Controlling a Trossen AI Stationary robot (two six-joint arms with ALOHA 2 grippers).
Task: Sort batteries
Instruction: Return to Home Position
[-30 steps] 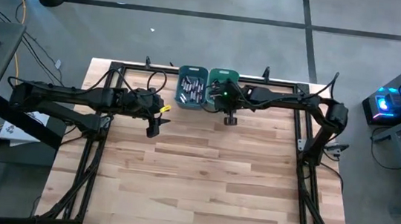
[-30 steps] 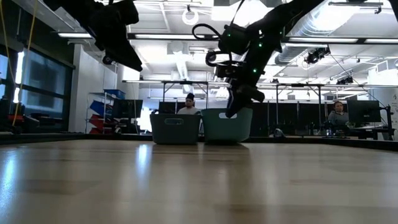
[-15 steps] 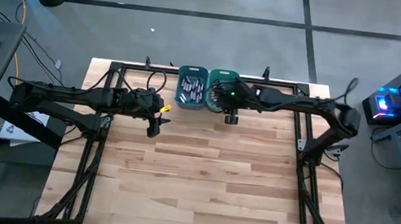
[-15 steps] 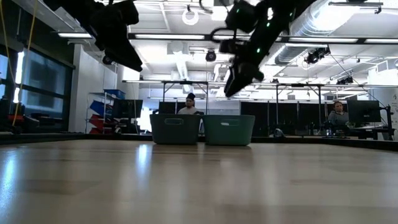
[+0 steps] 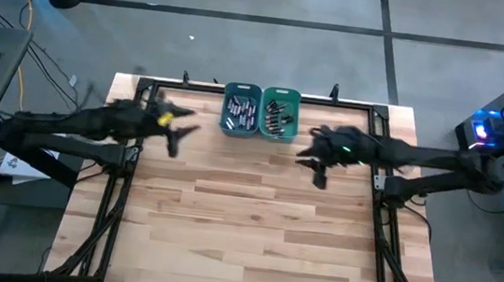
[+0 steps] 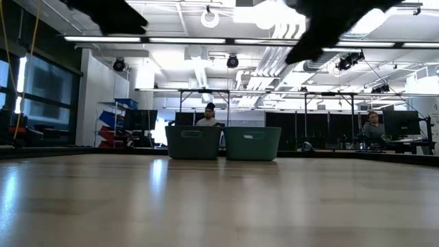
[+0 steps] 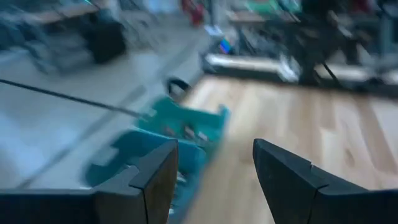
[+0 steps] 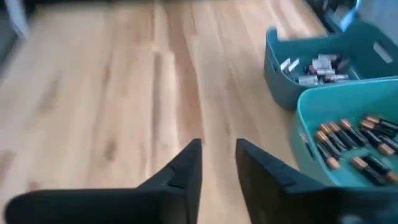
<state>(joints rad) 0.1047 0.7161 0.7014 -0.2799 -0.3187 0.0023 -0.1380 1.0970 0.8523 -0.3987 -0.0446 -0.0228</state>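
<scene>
Filling teal plastic bins [image 6: 193, 143] at twelve o'clock, small cylindrical batteries [image 8: 348, 140], probably slippery, suit mid-body pinches; left tool [image 7: 215, 149] and right tool [image 8: 219, 149] spread, empty.

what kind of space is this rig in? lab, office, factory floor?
Looks like an open-plan robotics lab or workshop: exposed ceiling ducts and strip lights, people seated at monitors behind the table, bare grey floor.

The desk [image 5: 253, 216] is pale planked wood with a soft sheen; the bins [image 6: 194, 142] are smooth matt plastic; silvery batteries [image 8: 322, 67] look metallic.
</scene>
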